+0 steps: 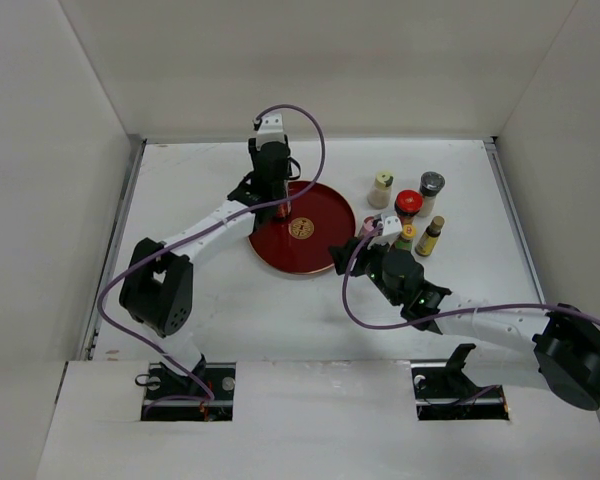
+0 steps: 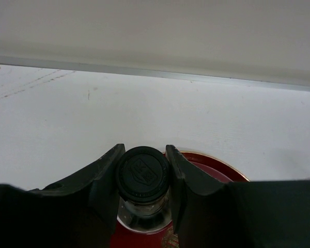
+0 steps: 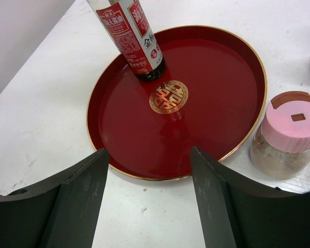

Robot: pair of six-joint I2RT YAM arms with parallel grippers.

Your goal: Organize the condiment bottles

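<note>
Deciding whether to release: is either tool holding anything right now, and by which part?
The left tool grips the black-capped bottle by its cap, over the red tray. The right tool is open and holds nothing.

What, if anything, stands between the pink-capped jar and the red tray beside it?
Nothing visible does. The pink-capped jar stands just outside the rim of the red tray, with no object in between. The tall bottle, gripped by the left gripper, is at the tray's far side, clear of that path.
</note>
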